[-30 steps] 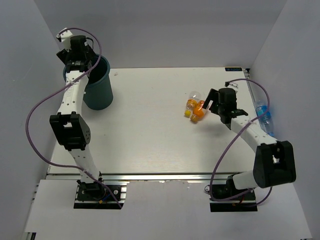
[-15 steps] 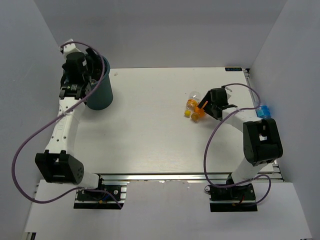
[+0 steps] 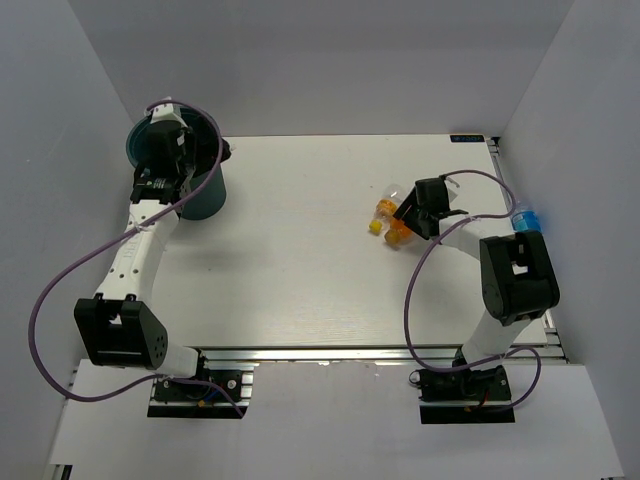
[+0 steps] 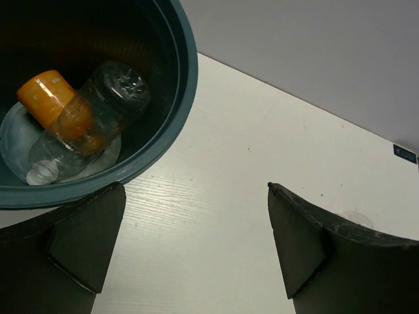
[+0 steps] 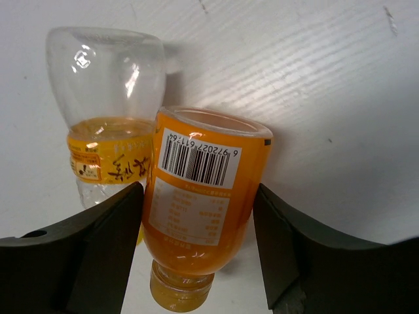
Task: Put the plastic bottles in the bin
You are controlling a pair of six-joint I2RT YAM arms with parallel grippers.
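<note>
The teal bin [image 3: 205, 195] stands at the far left. In the left wrist view the bin [image 4: 177, 78] holds an orange bottle [image 4: 49, 95] and a clear bottle [image 4: 91, 124]. My left gripper [image 3: 205, 160] hangs by the bin's rim, and the left wrist view shows it [image 4: 196, 242] open and empty. My right gripper [image 3: 405, 222] is closed on a stubby orange bottle [image 5: 203, 190] that lies on the table, with a finger touching each side. A clear bottle with an orange label [image 5: 108, 131] lies right beside it. A blue-label bottle [image 3: 527, 220] lies at the right edge.
White walls enclose the table on the left, back and right. The right arm's cable loops over the table near the right edge [image 3: 415, 290]. The left arm's cable hangs along the left side [image 3: 45, 300].
My left gripper has moved from over the bin to its near right rim. My right gripper has moved left and down around the orange bottle, and the right arm has folded in.
</note>
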